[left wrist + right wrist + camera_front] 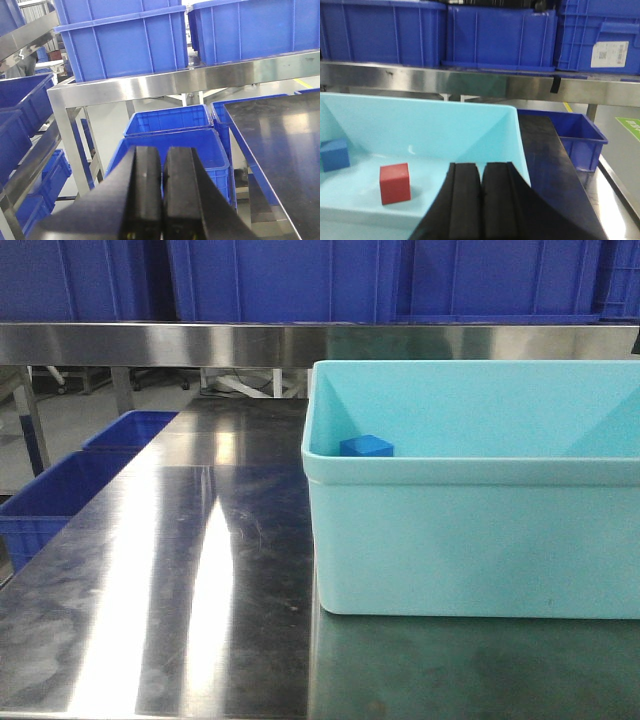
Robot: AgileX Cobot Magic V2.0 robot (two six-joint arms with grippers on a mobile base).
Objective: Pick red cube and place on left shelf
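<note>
Front view: red cube out of sight behind bin wall

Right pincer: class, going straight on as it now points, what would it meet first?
Probably the far wall of the turquoise bin, near its right corner, though depth is unclear; the red cube lies left of that line.

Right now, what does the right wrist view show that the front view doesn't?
Only the right wrist view: the red cube on the bin floor, and the right gripper, shut and holding nothing. Only the front view: the table left of the bin, and the floor crates beside it. Both: the bin, the blue cube inside it, and the steel shelf behind.
</note>
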